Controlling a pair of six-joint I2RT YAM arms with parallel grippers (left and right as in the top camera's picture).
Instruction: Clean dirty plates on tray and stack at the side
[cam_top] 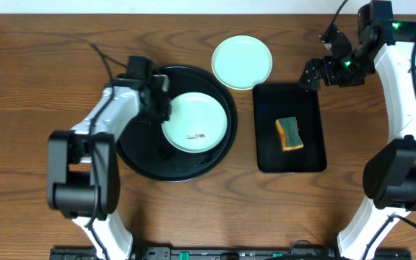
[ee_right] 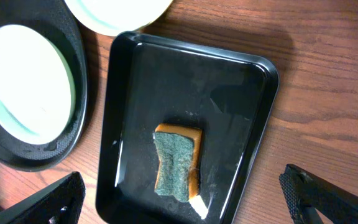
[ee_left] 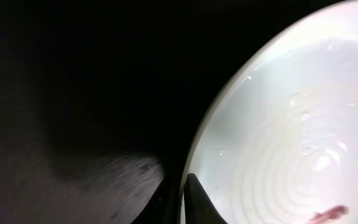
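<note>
A pale mint plate (cam_top: 195, 123) with a small reddish smear (cam_top: 196, 136) lies on the round black tray (cam_top: 139, 155). My left gripper (cam_top: 162, 108) is shut on this plate's left rim. In the left wrist view the two fingers pinch the plate's (ee_left: 291, 137) edge at the bottom, one finger (ee_left: 199, 202) resting on its wet inner surface. A second pale plate (cam_top: 242, 62) sits on the table beyond the tray. My right gripper (cam_top: 310, 74) hangs open over the far end of the rectangular tray, holding nothing; its fingers (ee_right: 319, 196) stand wide apart.
A small black rectangular tray (cam_top: 316, 108) to the right holds a green-and-orange sponge (cam_top: 289, 133), also seen under the right wrist as the sponge (ee_right: 178, 162). Bare wooden table (cam_top: 35, 65) surrounds both trays.
</note>
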